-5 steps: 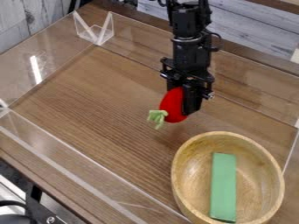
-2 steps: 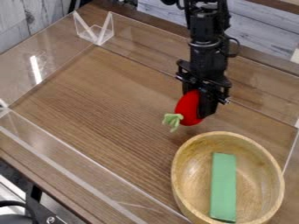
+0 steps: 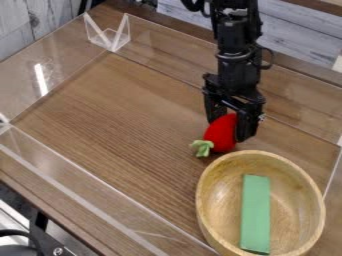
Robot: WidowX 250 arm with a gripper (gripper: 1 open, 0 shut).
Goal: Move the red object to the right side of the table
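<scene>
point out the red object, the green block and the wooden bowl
red object [image 3: 218, 131], camera view, on its glossy red body
green block [image 3: 255, 212], camera view, middle of its flat top face
wooden bowl [image 3: 211, 190], camera view, on its left rim

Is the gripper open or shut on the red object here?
Open: the gripper has its jaws spread either side of the red object, which lies on the table.

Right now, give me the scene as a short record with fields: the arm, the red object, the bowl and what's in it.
gripper: pointing down, jaws open, straddling the top of the red object
red object: on the table, green stem end toward the lower left, just above the bowl's rim
bowl: round, light wood, lower right of the view
green block: flat, lying inside the bowl
</scene>
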